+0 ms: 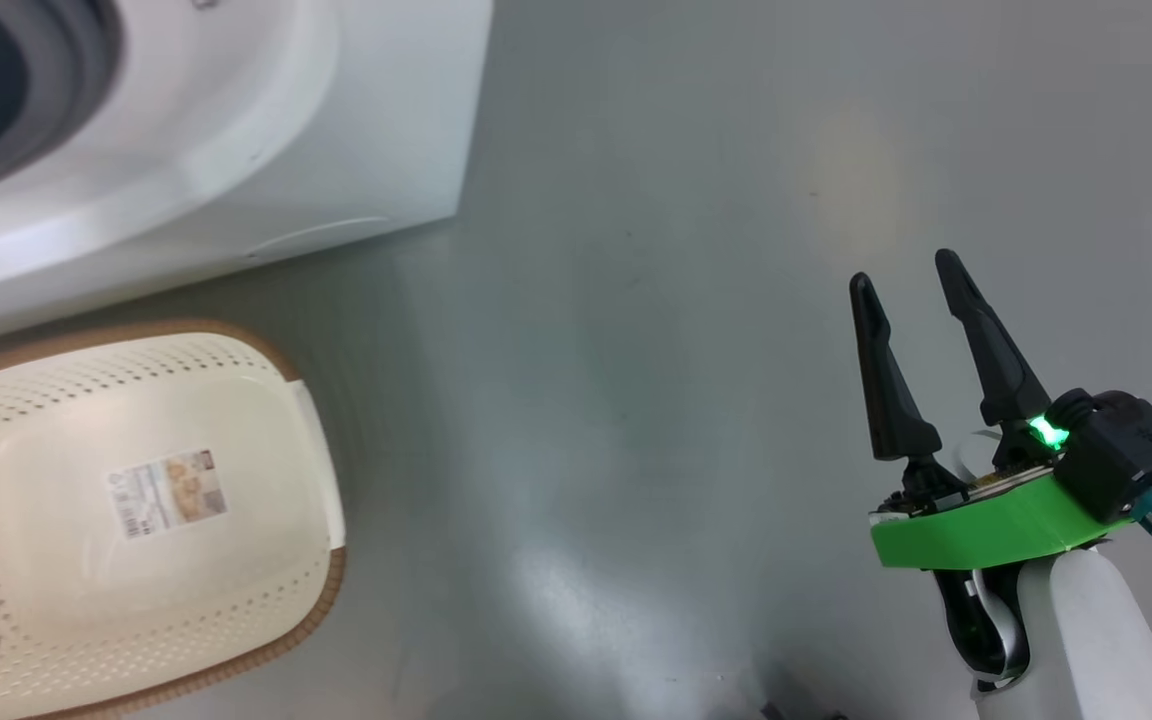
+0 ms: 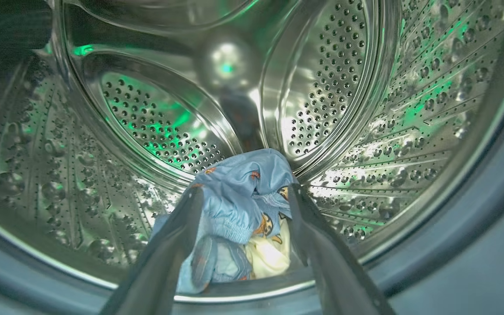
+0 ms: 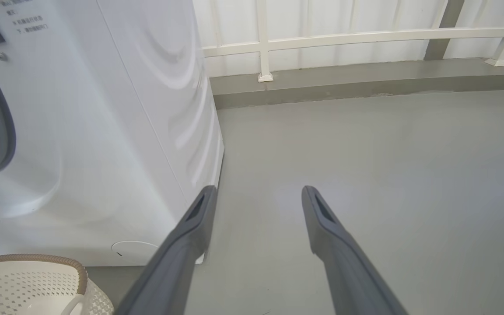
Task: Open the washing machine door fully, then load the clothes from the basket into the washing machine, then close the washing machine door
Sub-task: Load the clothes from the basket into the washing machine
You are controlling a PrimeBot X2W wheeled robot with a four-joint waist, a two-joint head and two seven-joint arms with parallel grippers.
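Observation:
My left gripper [image 2: 245, 189] reaches into the steel drum [image 2: 344, 87] of the washing machine [image 1: 336, 120], its jaws open. The clothes lie bunched at the drum's front lip, between and beyond its fingers: a light blue printed garment [image 2: 234, 197] over a cream-yellow one [image 2: 269, 256]. On the floor in front of the machine stands the cream basket [image 1: 136, 580], with just a label [image 1: 166, 492] on its bottom. Off to the right, my right gripper [image 1: 902, 268] hangs open over bare floor. The washing machine door is out of view.
The grey-blue seal [image 1: 76, 60] rings the drum mouth at the head view's top left. In the right wrist view the machine's white side [image 3: 103, 131] is at the left, the basket's rim [image 3: 29, 258] at the bottom left, and a white railing [image 3: 365, 35] beyond the grey floor [image 3: 365, 153].

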